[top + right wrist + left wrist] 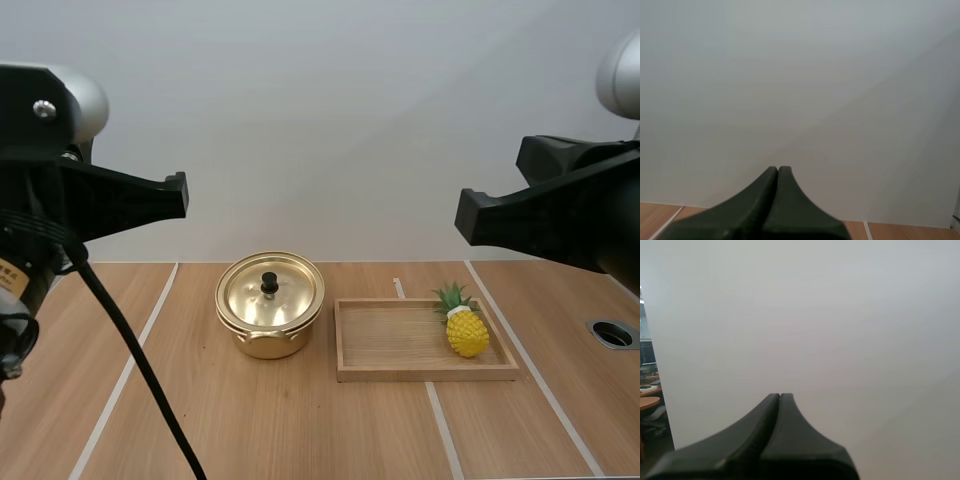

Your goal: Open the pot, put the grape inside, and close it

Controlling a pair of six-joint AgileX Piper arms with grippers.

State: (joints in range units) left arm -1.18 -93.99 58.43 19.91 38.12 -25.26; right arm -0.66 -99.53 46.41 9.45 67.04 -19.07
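The left gripper [181, 195] is hanging at upper left and the right gripper [464, 214] at upper right, each with fingers pressed together on nothing. The gold pot [265, 345] is sitting at centre, wearing its lid [272, 297]. A pineapple [467, 331] is lying in the wooden tray [385, 340] just right of it.
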